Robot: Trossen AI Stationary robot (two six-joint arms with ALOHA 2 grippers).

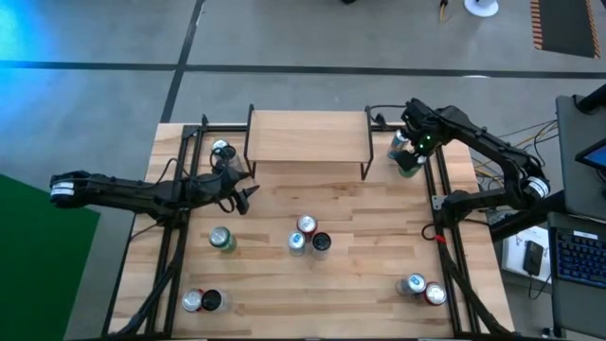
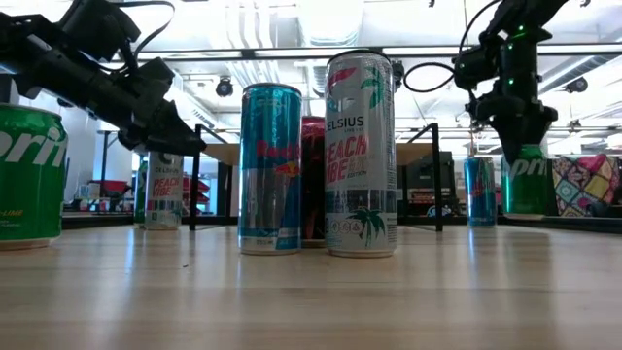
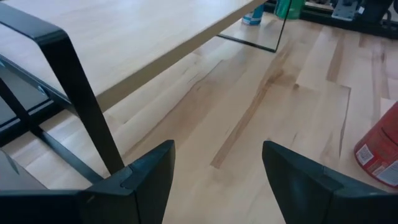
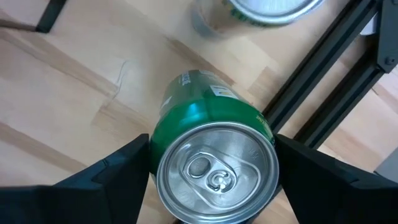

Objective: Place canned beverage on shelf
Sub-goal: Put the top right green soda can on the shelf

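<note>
The green can [image 4: 214,155] hangs in the right gripper, a little above the table, just off the right end of the shelf [image 1: 308,135], beside the black frame rail, with a second, blue-and-silver can [image 2: 478,192] close by it. It is upright: its long axis runs straight up from the wood, and its silver top with the pull tab faces up at the right wrist camera. The right gripper [image 1: 409,156] is down over it with a finger on each side of the body; the jaws stand wide, and the pads are holding the can. The left gripper [image 1: 248,197] waits near the shelf's left legs, part open and holding nothing. From what shows, the shelf board is bare, so I'd judge the job barely begun: no can is up there yet, and the carry over the board and the set-down both remain.
</note>
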